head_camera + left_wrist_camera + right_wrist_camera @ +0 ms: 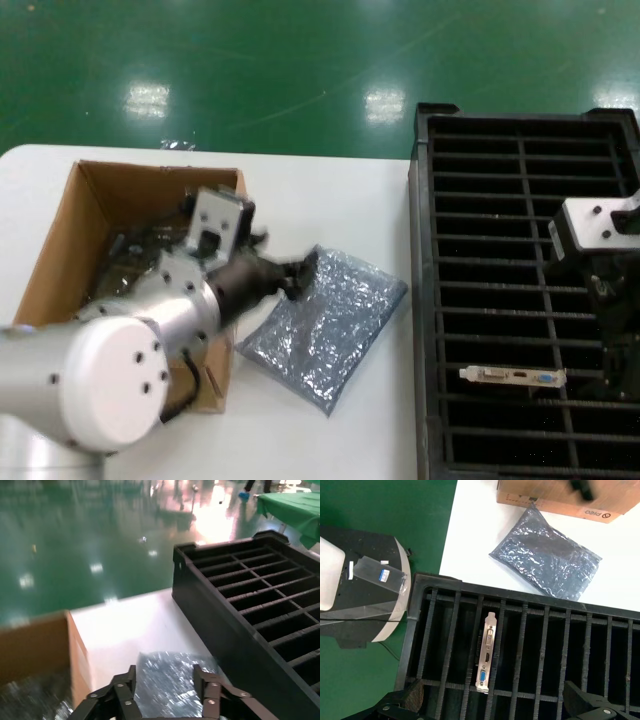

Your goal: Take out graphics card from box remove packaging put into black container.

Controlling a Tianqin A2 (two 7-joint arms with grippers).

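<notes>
While the slim dark graphics card [513, 377] stands on edge in one narrow slot of the large black ribbed plastic container [424, 300], only its silver metal end bracket shows in the head view, with a blue port near one end. From the right wrist view the same bracket [485, 652] sits in a slot near the container's corner [420, 587] closest to the table edge, with the neighbouring slots around it unfilled.

On the white tabletop [330, 200] lies the crinkly, shiny silver-grey anti-static bag [325, 325], flat and rectangular, between the brown corrugated cardboard box [60, 235] and the container, touching neither wall as far as the head view shows. One corner of it points toward the box.

Above the far end of the bag and beside the box's right wall, the left gripper [165, 690] hangs with its black fingers [202, 680] spread apart and nothing between them. More shiny wrapped shapes fill the box, partly hidden by the left arm.

Over the container's right columns, the right gripper [495, 705] is parted too, its two dark fingertips [580, 695] wide of each other and holding nothing. Bare white table lies between bag and container rim, and beyond the bag toward the far table edge.
</notes>
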